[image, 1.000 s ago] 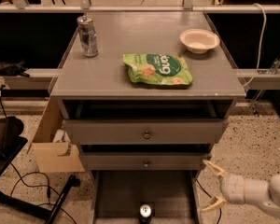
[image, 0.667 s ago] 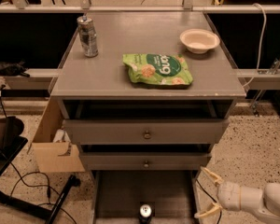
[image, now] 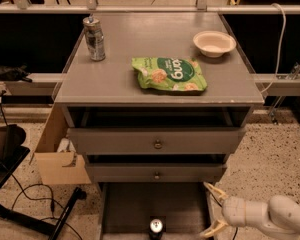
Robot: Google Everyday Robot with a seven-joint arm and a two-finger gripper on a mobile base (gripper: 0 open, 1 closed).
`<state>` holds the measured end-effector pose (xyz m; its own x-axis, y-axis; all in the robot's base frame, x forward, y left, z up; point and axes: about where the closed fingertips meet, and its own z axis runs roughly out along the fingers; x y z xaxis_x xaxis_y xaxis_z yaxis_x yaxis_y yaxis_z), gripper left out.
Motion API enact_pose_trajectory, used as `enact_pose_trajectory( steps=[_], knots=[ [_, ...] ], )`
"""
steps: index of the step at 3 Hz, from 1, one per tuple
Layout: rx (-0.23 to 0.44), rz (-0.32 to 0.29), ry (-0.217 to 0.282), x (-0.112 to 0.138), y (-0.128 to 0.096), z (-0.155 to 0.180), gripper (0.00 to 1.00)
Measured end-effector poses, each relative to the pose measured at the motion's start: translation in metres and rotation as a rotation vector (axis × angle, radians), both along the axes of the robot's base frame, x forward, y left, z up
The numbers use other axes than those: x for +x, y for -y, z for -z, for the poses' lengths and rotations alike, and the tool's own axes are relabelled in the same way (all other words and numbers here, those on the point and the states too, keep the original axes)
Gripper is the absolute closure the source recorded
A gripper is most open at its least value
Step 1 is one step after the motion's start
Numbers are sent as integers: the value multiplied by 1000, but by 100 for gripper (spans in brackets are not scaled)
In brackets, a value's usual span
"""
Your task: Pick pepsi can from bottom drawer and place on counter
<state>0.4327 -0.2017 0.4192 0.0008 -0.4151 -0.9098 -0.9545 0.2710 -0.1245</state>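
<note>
Your gripper [image: 206, 209] has slid a little lower and further left since a second ago. It now hangs at the right rim of the bottom drawer [image: 135, 209], its two pale fingers spread wide with nothing between them.

From the gripper, look toward 8 o'clock. The pepsi can [image: 156, 227] sits on the drawer's dark floor near the front edge, clear of the fingers. It seems to stand upright, though you see mostly its silver top.

Beyond the open drawer, the two knobbed drawers [image: 157, 143] are stacked one above the other. A cardboard box [image: 60, 161] stands on the floor at their 9 o'clock.

Farther back lies the bench [image: 115, 81]. On it a green snack bag [image: 170, 75] lies near the middle, with a silver can [image: 94, 38] at its 10 o'clock and a pale bowl [image: 214, 43] at its 2 o'clock.
</note>
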Motion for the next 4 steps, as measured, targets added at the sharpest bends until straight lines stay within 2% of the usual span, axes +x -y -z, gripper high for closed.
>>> enact_pose_trajectory(
  steps=[1,3,4],
  knots=[
    [-1,-77,5,-14,-33,36,0],
    [-10,-151,67,-25,-86,87,0],
    [-14,-174,64,-20,-110,116,0]
  ],
)
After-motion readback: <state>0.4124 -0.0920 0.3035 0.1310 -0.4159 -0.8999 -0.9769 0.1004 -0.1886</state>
